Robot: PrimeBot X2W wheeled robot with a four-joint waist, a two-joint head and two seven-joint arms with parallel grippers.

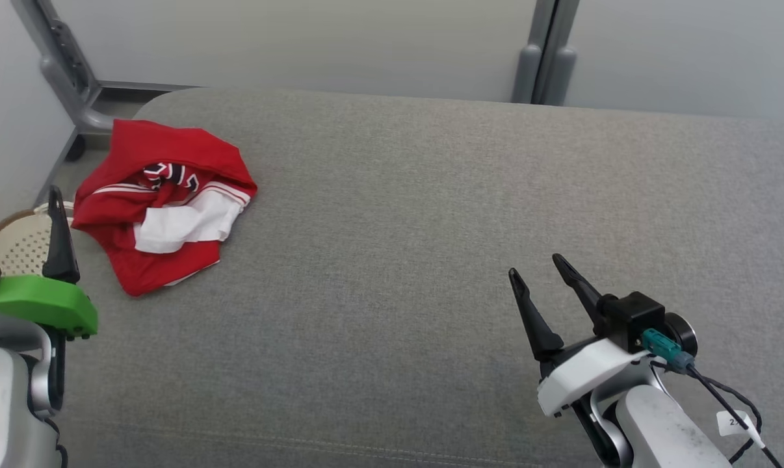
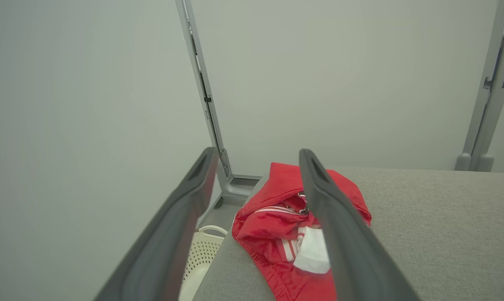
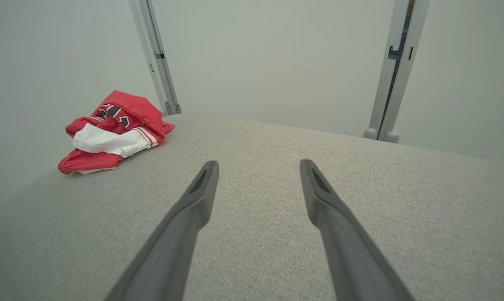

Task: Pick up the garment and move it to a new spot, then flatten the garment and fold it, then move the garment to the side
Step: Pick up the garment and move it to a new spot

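The garment (image 1: 164,208) is a crumpled red piece with white panels and dark lettering, lying near the left end of the grey upholstered surface (image 1: 431,227). From the left wrist it shows as a red heap (image 2: 277,225) just ahead, partly behind one finger. From the right wrist it lies far off to the upper left (image 3: 114,129). My left gripper (image 1: 20,198) hangs open beside the surface's left edge, a short way left of the garment, holding nothing. My right gripper (image 1: 535,263) stands open over the lower right of the surface, far from the garment, also holding nothing.
A white perforated basket (image 1: 21,244) sits on the floor below the left edge, behind my left gripper (image 2: 256,152). Grey frame posts (image 1: 541,52) stand against the pale wall behind the surface. Bare grey fabric stretches between the garment and my right gripper (image 3: 258,163).
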